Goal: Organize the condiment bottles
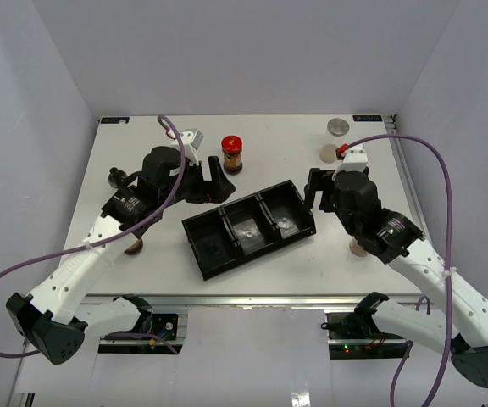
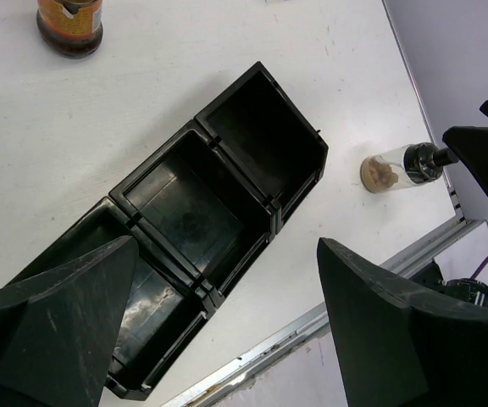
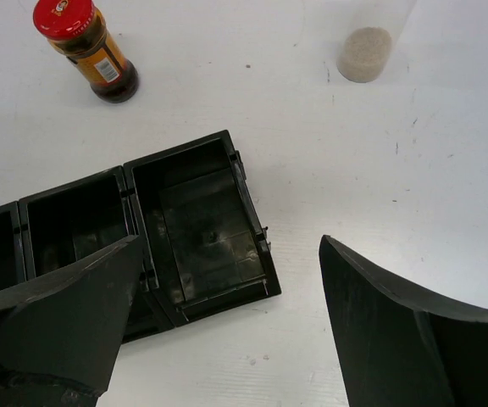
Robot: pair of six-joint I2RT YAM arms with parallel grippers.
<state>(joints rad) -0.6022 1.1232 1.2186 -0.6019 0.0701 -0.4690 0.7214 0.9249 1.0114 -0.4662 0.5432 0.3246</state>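
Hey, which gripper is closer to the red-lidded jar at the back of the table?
Left. The left gripper hovers just in front of the red-lidded jar. The right gripper is farther off to the jar's right, beyond the tray's right end.

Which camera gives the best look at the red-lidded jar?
The right wrist view: the red-lidded jar shows whole, with lid, label and dark contents. The top external view shows the jar whole but small. The left wrist view catches only its lower part, cut by the picture's top edge.
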